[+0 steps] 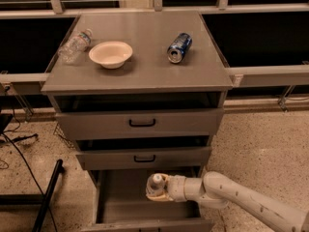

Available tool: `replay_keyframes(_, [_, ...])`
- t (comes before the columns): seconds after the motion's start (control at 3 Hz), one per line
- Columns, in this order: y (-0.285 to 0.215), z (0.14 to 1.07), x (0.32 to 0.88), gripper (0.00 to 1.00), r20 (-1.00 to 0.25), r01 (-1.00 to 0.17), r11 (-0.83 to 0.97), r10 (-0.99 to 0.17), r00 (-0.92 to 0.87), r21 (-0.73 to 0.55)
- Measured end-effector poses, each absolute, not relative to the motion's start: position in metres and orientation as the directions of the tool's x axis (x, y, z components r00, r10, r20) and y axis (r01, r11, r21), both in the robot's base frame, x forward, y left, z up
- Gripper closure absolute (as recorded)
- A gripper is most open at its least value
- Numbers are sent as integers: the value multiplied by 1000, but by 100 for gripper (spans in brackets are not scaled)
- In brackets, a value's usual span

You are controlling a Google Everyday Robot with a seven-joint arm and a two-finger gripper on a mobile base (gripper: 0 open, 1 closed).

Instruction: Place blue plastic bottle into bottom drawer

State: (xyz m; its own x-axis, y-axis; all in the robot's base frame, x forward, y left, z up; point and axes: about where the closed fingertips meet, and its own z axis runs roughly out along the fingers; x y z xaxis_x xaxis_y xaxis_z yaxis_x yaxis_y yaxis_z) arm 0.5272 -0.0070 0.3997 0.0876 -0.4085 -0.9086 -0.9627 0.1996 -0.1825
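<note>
Camera view from above: grips blue plastic bottle point(155, 180) upright in closed gripper point(157, 189), low inside open bottom drawer point(123, 197), right of middle. Risks toppling if released too high, or clipping middle drawer point(145, 157) overhead. Shows white cap uppermost, pale body foreshortened beneath.

The off-white arm point(241, 197) (tubular segments, rounded joints) ends in a gripper point(155, 189) with tan fingers point(153, 195) over the bottom drawer point(145, 224).

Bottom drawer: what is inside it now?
The gripper holds the blue plastic bottle upright inside the bottom drawer; bare grey floor around. The arm covers the right part.
</note>
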Motion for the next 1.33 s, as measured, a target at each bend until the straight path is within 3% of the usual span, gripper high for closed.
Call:
replay_keyframes(0.67, [-16,350,556,100,-887,-960,209,-457,73,-186])
replay_keyframes(1.33, [-24,252,575,100,-807,-970,175,-589,34,-168])
